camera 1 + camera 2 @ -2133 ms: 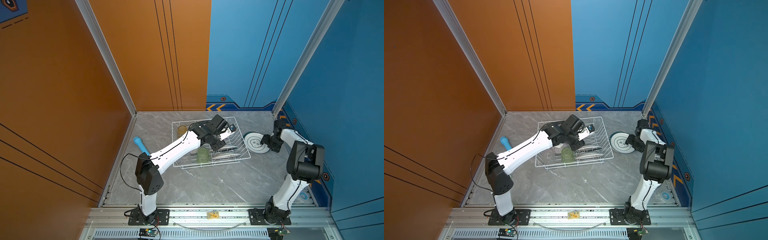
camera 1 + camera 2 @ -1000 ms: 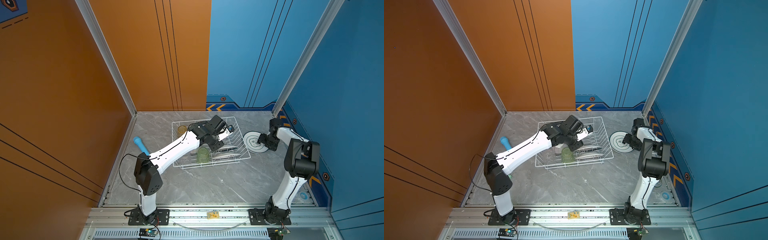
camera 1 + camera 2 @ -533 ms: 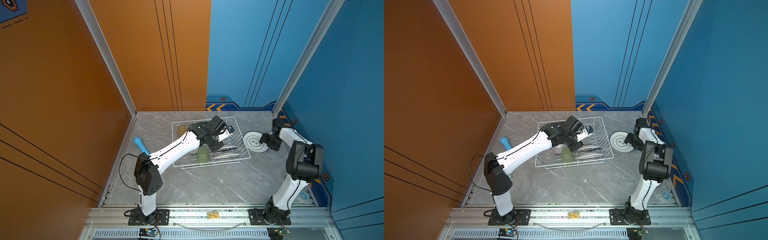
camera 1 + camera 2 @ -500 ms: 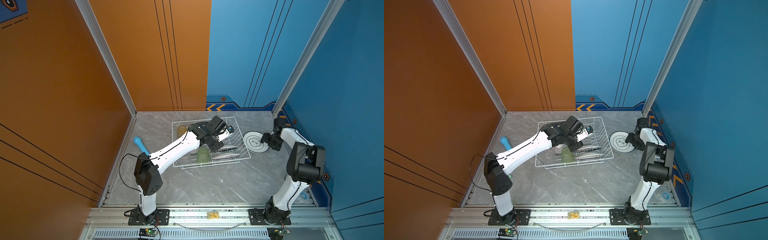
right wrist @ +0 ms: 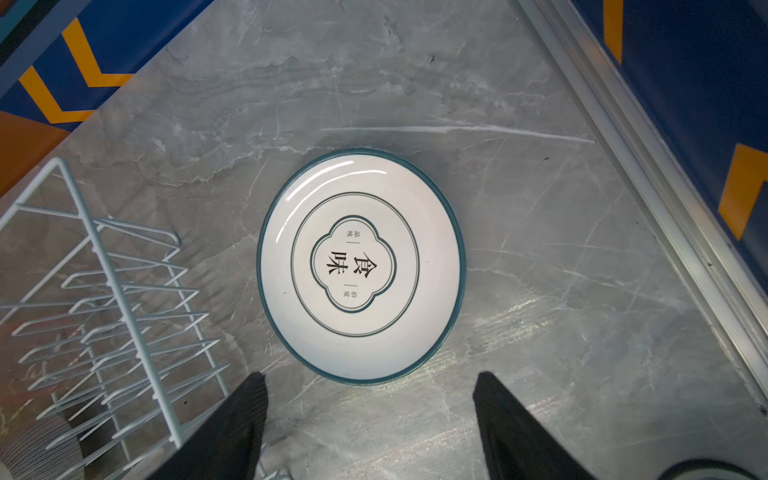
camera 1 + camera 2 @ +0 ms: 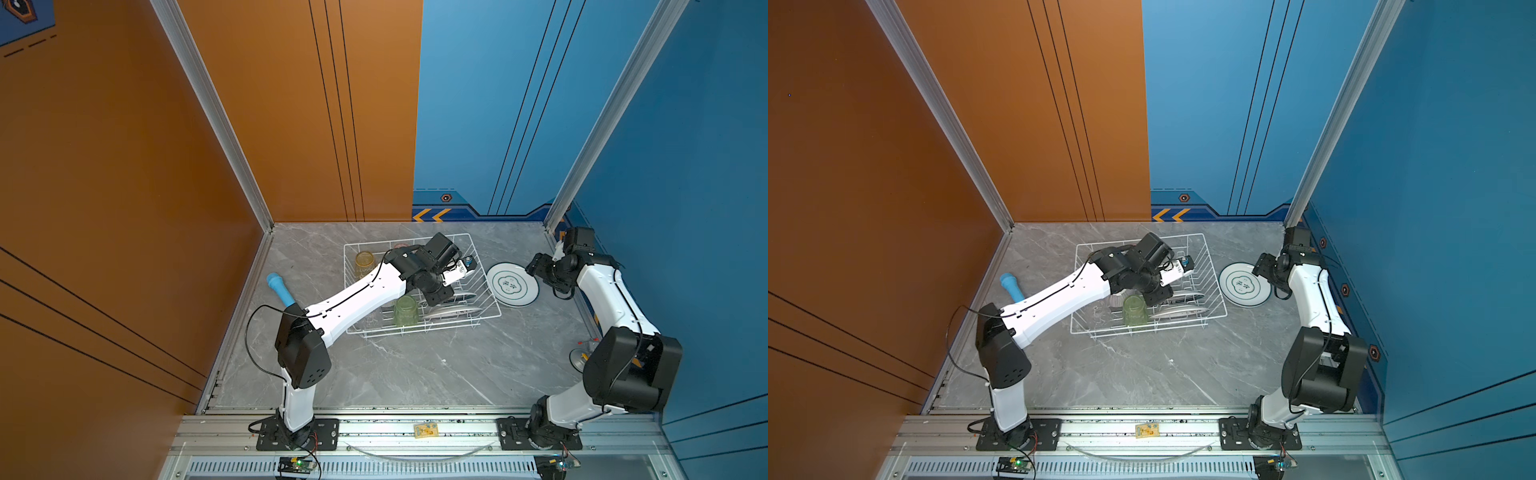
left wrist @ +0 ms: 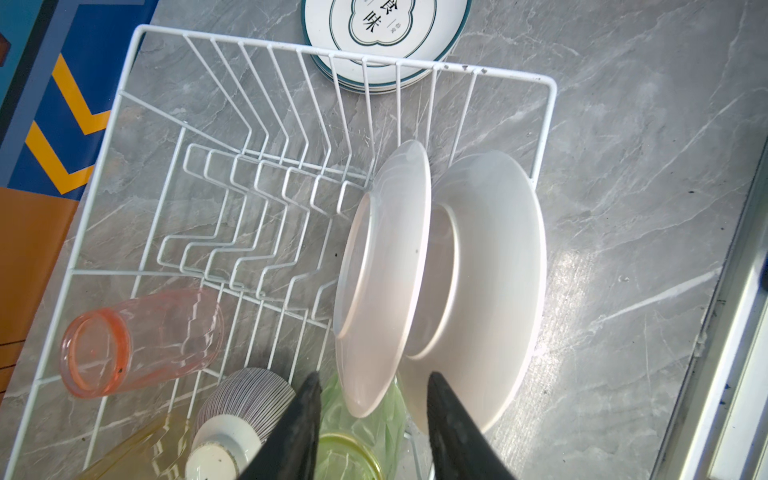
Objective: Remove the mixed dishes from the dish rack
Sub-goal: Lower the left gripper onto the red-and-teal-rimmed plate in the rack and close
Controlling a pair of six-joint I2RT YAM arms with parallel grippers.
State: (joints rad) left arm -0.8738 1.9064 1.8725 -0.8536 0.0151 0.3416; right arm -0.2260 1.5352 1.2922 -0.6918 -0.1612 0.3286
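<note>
grey table (image 6: 415,365) bears dish rack (image 6: 484,283), plates (image 6: 512,286), blue cylinder (image 6: 281,289).

1. Orange panels (image 6: 104,187) cover the left wall and the left half of the back wall; thin dark lines run across them.
2. Blue panels (image 6: 685,145) cover the right wall and the right half of the back wall, with the same dark lines.
3. Aluminium posts (image 6: 212,112) stand at both back corners.
4. Dark blue strip (image 6: 490,211) with yellow chevrons (image 6: 432,215) runs along the foot of the blue back panel.
5. Surface (image 6: 415,365) is grey marble with white veins; the right wrist view shows a bright sheen (image 5: 519,307) on it.
6. Aluminium rail (image 6: 374,428) runs along the surface's near edge, with a slotted vent strip (image 6: 415,467) below.
</note>
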